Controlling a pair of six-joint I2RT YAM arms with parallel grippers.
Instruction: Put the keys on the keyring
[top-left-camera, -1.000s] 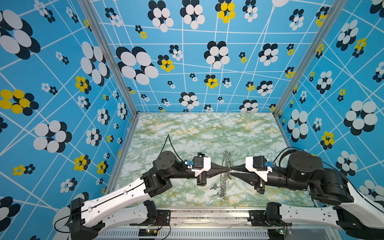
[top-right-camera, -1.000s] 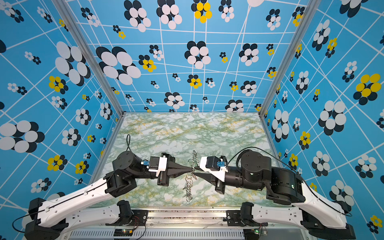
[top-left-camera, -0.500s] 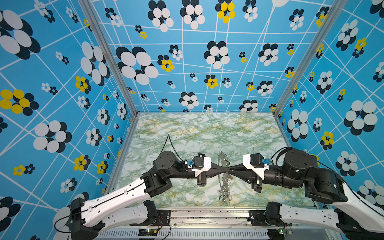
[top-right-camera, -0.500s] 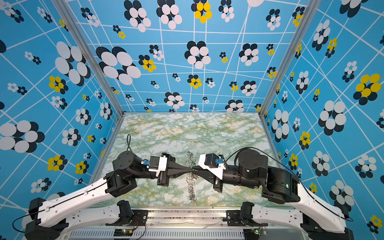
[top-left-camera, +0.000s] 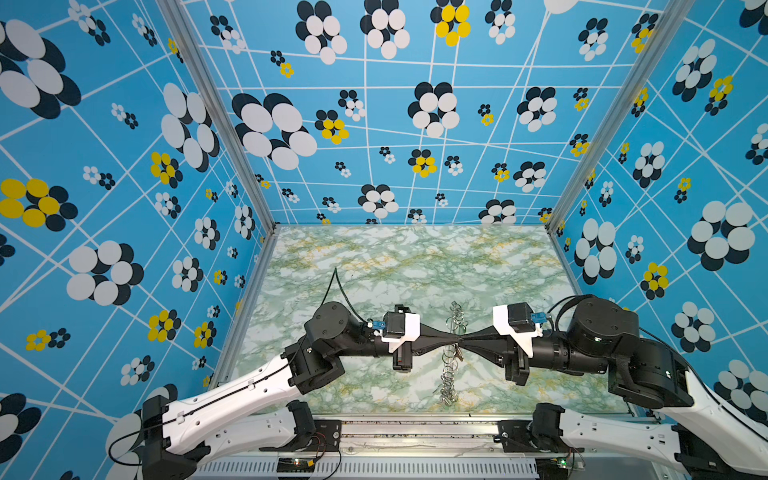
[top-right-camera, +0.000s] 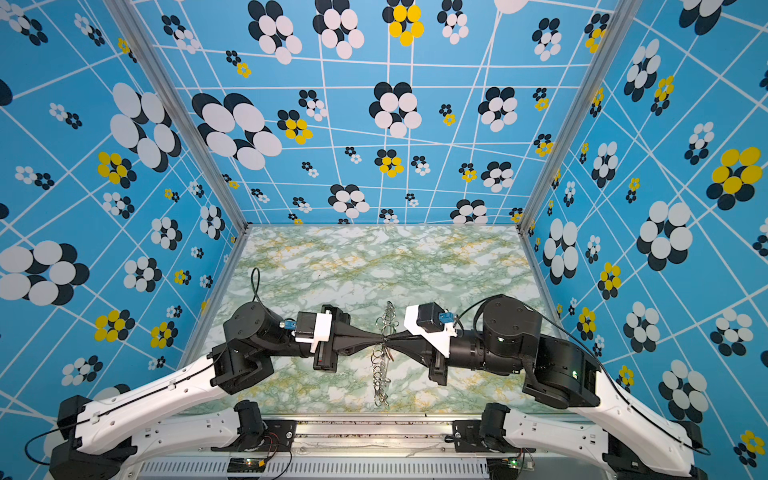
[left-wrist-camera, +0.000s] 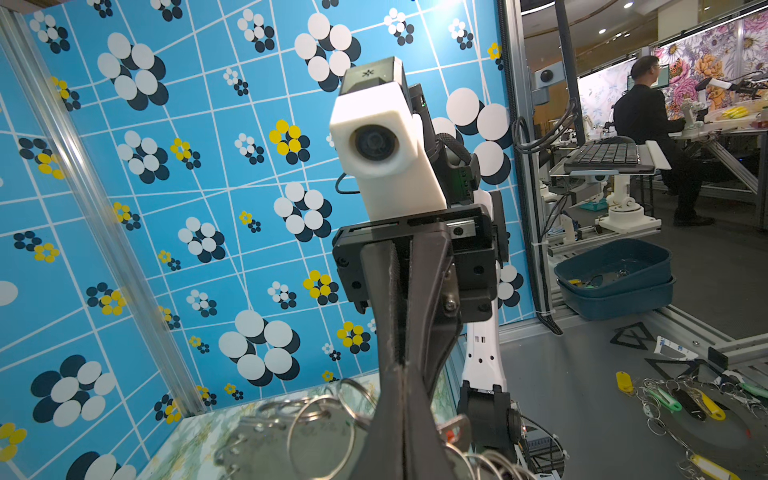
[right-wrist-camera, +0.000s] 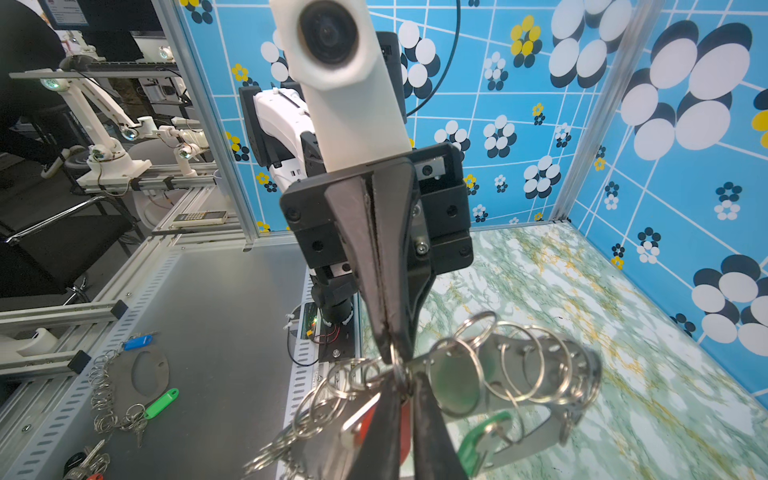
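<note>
I have open marble table (top-left-camera: 374, 257) behind and walls well apart. The keyring (top-left-camera: 448, 380) hangs near the front edge, long axis front-to-back. The left gripper (top-left-camera: 455, 343) is clamped on it, and the right gripper (top-left-camera: 462, 343) is pinched narrow on a ring.

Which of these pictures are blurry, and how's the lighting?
In both top views lighting is even and focus sharp, though the keyring looks tiny; in the left wrist view its rings near the lens are out of focus while the wall is crisp; in the right wrist view the red tag and green tag are soft.
</note>
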